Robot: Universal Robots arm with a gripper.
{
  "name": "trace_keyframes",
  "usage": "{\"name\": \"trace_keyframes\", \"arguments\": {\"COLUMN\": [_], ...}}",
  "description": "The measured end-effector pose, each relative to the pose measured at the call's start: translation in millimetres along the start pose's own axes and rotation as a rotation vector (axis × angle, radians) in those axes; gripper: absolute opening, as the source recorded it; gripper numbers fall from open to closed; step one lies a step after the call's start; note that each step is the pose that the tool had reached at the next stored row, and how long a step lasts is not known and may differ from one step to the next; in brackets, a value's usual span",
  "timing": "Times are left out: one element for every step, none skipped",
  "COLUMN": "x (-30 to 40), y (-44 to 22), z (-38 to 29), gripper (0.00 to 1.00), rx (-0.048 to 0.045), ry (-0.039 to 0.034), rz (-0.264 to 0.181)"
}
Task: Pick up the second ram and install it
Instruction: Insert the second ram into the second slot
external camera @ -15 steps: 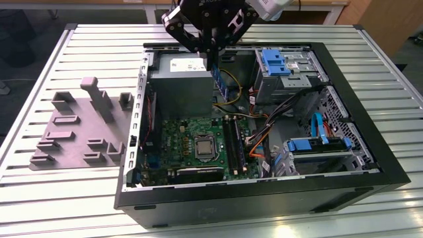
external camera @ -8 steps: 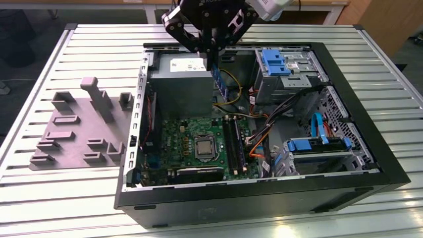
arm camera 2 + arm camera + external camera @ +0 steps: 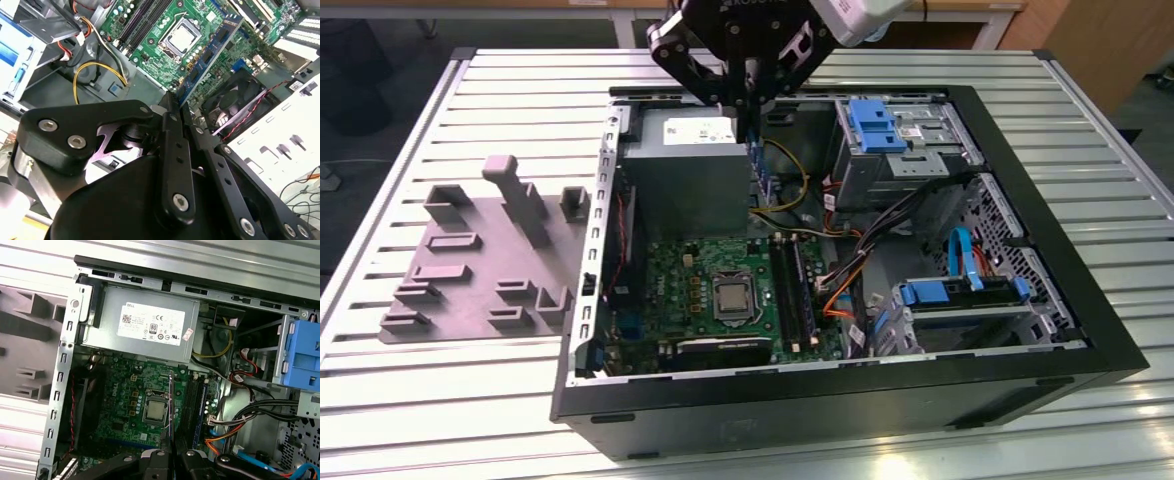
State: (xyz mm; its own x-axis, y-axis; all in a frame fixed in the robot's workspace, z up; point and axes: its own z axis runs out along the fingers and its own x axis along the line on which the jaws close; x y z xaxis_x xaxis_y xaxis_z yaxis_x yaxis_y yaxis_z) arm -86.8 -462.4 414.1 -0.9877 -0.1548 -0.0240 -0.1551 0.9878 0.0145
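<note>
Ribbed metal slats form the desk [image 3: 480, 400], and on it an open computer case [image 3: 854, 400] lies on its side with a grey holder block [image 3: 480, 265] just beside it toward the exterior view's left.

The gripper [image 3: 750, 105] hangs above the far end of the case, over the silver power supply [image 3: 683, 165]. Its jaws are together on the second ram [image 3: 210, 50], which in the second wrist view runs out from between the fingertips as a slim blue board edge with dark chips, its long axis pointing away from the jaws toward the motherboard [image 3: 165, 55]. In the first wrist view the same stick appears edge-on as a thin line [image 3: 170, 405] over the processor socket [image 3: 154, 411].

The memory slots [image 3: 790, 290] lie on the board beside the socket, toward the exterior view's right, nearer the camera than the gripper. They run lengthwise along the board; the stick seems roughly parallel to them, though the angle makes that hard to confirm. One slot looks already filled.

A yellow cable loop [image 3: 787, 170], bundled black wires [image 3: 894, 225] and the blue drive bracket [image 3: 881, 125] crowd the slots' far side; the case fan [image 3: 235, 97] sits on the other side of the socket.
</note>
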Motion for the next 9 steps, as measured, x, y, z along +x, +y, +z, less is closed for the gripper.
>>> {"name": "trace_keyframes", "arguments": {"x": [0.0,0.0,0.0,0.0,0.0,0.0,0.0,0.0,0.0], "y": [0.0,0.0,0.0,0.0,0.0,0.0,0.0,0.0,0.0], "z": [0.0,0.1,0.0,0.0,0.0,0.0,0.0,0.0,0.0], "gripper": [0.14,0.14,0.14,0.14,0.14,0.14,0.14,0.14,0.14], "rx": [0.0,-0.0001,0.0,0.0,0.0,0.0,0.0,0.0,0.0001], "ry": [0.0,-0.0001,0.0,0.0,-0.0001,-0.0001,-0.0001,-0.0001,-0.0001], "rz": [0.0,0.001,0.001,0.002,0.002,0.002,0.003,0.003,0.004]}}
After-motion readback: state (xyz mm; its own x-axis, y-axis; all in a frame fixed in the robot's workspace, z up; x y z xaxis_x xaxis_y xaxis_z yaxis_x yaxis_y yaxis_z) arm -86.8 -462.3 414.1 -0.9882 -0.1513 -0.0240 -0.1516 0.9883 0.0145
